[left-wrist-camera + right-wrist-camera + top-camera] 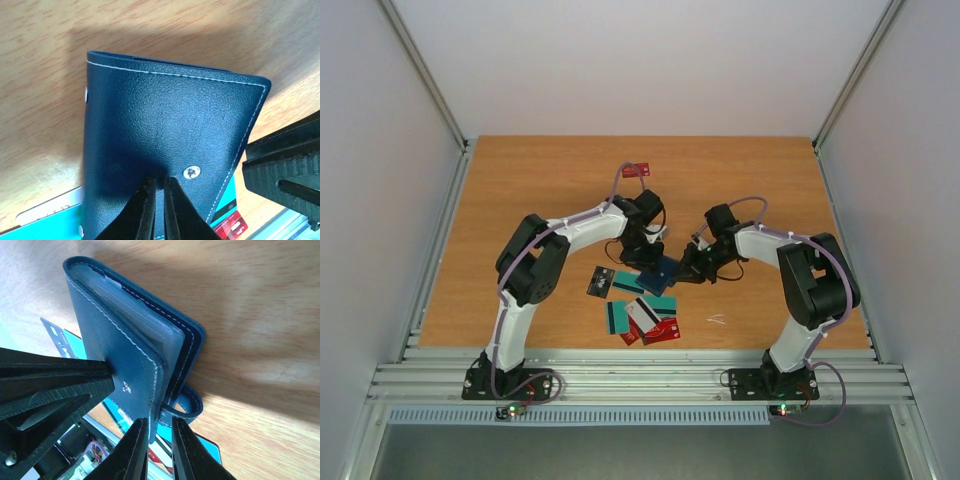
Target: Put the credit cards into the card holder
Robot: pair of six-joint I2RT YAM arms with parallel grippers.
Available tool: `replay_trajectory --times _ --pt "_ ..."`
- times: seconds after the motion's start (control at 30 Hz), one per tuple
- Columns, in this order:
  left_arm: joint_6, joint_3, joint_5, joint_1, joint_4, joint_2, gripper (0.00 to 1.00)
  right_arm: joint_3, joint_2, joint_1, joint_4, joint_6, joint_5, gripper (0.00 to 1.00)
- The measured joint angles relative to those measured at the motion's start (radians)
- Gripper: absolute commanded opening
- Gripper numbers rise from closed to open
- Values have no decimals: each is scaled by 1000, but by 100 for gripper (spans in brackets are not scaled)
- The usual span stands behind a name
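Note:
The navy card holder (660,270) rests on the table between both grippers. In the left wrist view its closed cover (165,125) with a metal snap fills the frame. My left gripper (160,200) is shut, its tips at the cover's face by the snap. In the right wrist view the holder (125,355) shows edge-on, slightly parted, with clear pockets inside and a strap loop. My right gripper (159,440) is part open around the cover's lower corner. The credit cards (642,312), red, teal, white and dark grey, lie loose on the table beside the holder.
One red card (636,170) lies alone at the far middle of the wooden table (520,200). A small white scrap (717,320) lies near the front right. White walls and metal rails bound the table. The right gripper's finger (285,170) shows in the left wrist view.

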Motion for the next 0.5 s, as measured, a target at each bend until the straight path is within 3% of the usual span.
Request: replay_trajectory --times 0.23,0.5 --pt "-6 2 4 3 -2 -7 16 -11 1 0 3 0 -1 23" --pt "-12 2 32 12 -4 -21 14 -12 2 0 7 -29 10 32"
